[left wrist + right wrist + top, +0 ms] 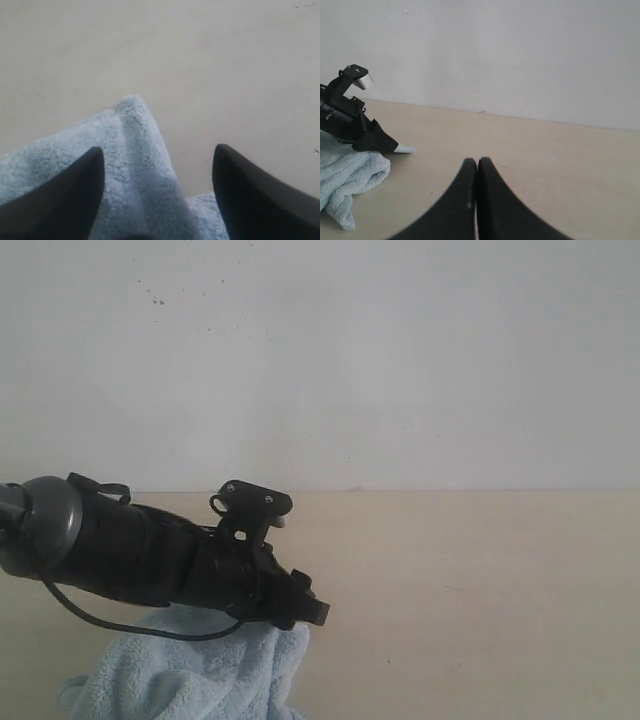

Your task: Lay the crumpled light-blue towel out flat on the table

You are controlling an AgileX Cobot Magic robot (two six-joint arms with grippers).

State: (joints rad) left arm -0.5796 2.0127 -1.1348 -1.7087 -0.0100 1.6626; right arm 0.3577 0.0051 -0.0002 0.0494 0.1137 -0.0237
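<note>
Crumpled towel [190, 670] at 7 o'clock on the worktop [480, 590], one fold raised. Left fingers [310, 612] closing, still apart either side of that fold at the towel's 1 o'clock edge. Right fingers [474, 165] clenched together, empty, well apart from the towel.

My left arm [130, 550] is a thick black tube ending at a rounded grey joint collar [48, 525]. A thin black cable [110, 625] loops beneath it, and on top sits a small black camera bracket [254, 502] with two pale screw heads and a silvery face. The fingers [70, 200] of my left gripper [159, 150] are matte black wedges, broad at the base and tapering to blunt rounded tips; those of my right gripper [476, 161] are the same black, straight-sided, tapering wedges.
</note>
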